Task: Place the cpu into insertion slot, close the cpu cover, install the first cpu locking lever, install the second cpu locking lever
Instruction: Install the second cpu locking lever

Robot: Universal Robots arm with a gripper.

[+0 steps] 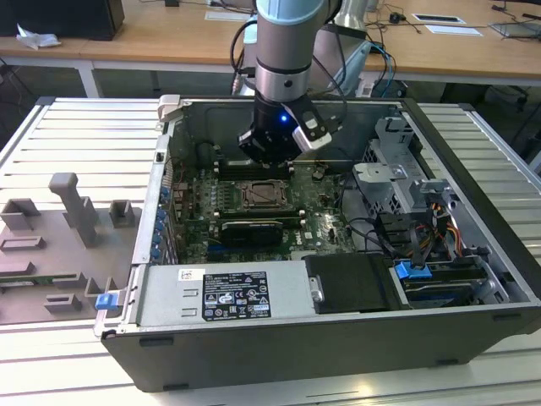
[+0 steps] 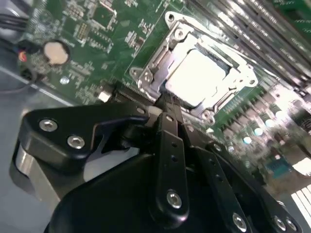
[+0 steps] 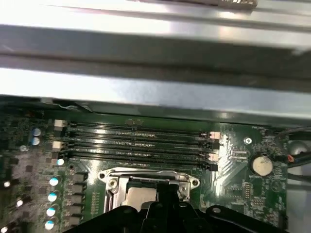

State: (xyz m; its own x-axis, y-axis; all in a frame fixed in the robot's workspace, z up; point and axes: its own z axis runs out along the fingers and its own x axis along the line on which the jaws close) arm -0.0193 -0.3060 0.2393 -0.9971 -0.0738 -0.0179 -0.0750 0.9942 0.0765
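1. In the exterior view, the arm reaches down into an open computer case point(image 1: 473, 254) lying on its side on a slatted metal table point(image 1: 68, 135). The gripper point(image 1: 269, 158) hangs just above the green motherboard point(image 1: 321, 224), over the far edge of the insertion slot point(image 1: 260, 195), with a blue light glowing on its wrist. Whether its fingers are apart or together cannot be told here.
2. Also in the exterior view, a white label point(image 1: 234, 296) sits on the grey power supply box at the near side of the case; its print is too small to read. Grey plastic fixtures point(image 1: 72, 211) stand on the table beside the case, on the exterior view's left. Wooden desks point(image 1: 439, 42) with papers and cables fill the room behind.
3. In the second wrist view, the black fingers point(image 2: 167, 121) look pressed together with nothing between them, their tip at the edge of the insertion slot point(image 2: 160, 63). The cpu point(image 2: 199, 77) lies inside the socket, its pale top showing through the window of the cpu cover point(image 2: 233, 70), which lies flat over it. A coin battery point(image 2: 54, 52) sits on the board well apart from the socket.
4. In the first wrist view, the gripper point(image 3: 167, 191) sits at the socket's far edge, the cpu point(image 3: 138, 196) partly visible beside it. Long memory slots point(image 3: 136, 141) run beyond the socket, with the case's metal wall behind them.
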